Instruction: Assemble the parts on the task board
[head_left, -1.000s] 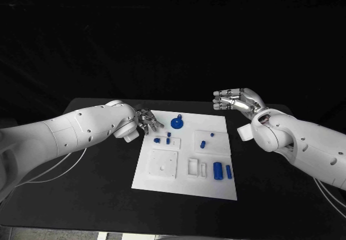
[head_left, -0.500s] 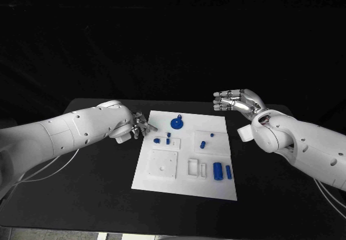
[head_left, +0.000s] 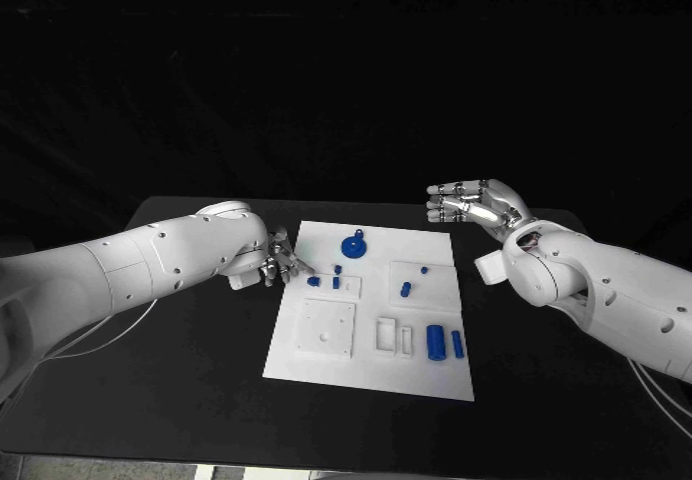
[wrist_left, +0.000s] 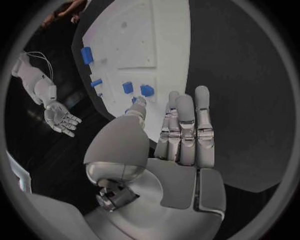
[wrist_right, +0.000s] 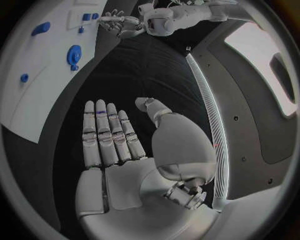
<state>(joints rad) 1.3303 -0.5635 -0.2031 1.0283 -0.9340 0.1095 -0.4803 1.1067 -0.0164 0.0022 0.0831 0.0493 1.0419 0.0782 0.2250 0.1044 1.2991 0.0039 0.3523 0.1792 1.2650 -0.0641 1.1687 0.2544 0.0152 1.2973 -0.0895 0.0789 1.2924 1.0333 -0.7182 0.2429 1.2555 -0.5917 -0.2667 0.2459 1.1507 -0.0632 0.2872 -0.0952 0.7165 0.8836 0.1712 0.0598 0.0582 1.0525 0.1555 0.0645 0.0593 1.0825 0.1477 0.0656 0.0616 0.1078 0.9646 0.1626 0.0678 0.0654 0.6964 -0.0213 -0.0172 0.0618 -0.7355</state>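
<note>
Task board (head_left: 378, 345): white plate, mid-table, long axis running away from robot; recessed squares and slots in its face.
Parts: blue pcs on board. Round disc part (head_left: 353, 243) near far edge; three small pcs (head_left: 315, 281) toward left edge; peg (head_left: 407, 289) in raised square toward right edge; two cylinders lying flat near the near-right corner.
Left hand (head_left: 278, 257): at board's left edge, by far-left corner; fingers straight, close together, thumb apart, grasping nothing; fingertips (wrist_left: 177, 101) just short of the small pcs.
Right hand (head_left: 473, 204): raised beyond board's far-right corner, well apart from it; palm flat, fingers extended, released.
Table (head_left: 173, 380): black, carries board.
</note>
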